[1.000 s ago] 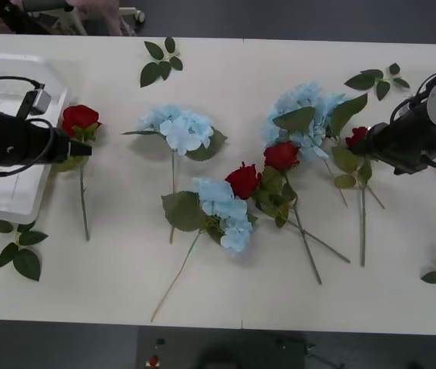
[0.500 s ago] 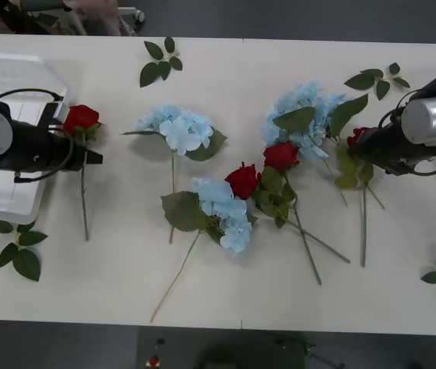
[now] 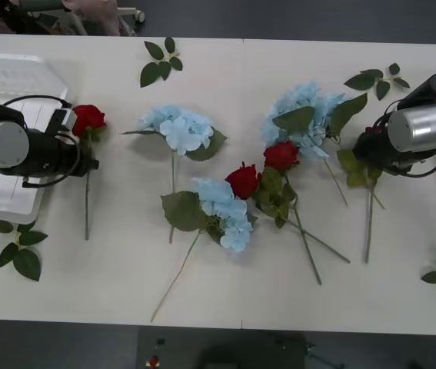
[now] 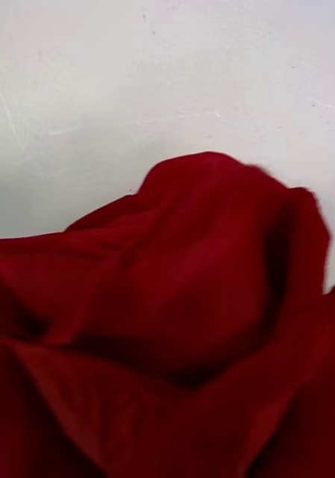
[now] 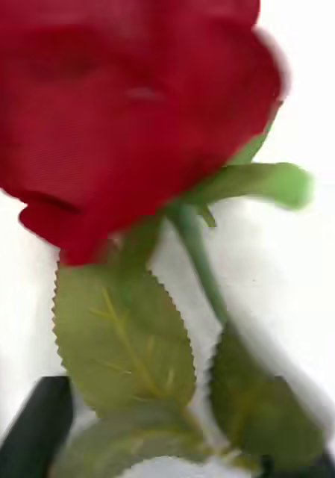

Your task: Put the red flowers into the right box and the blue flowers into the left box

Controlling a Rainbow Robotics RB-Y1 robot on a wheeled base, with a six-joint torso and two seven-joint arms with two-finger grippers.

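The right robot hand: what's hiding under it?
Under the right gripper lies a red rose; its thin stem and green leaves poke out on the table. Most of the rose head is covered from above, and so are the fingers.

Four red flowers (image 3: 243, 181) on worktop (image 3: 225, 284). Four blue flowers (image 3: 178, 128). Four loose leaf sprigs (image 3: 161, 61) round the edges. One left box (image 3: 14, 77) at left edge.

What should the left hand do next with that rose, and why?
Probably close the left hand around the stem: its black fingers stand open either side of the leaves just below the red rose, which lies on the table beside the left box.
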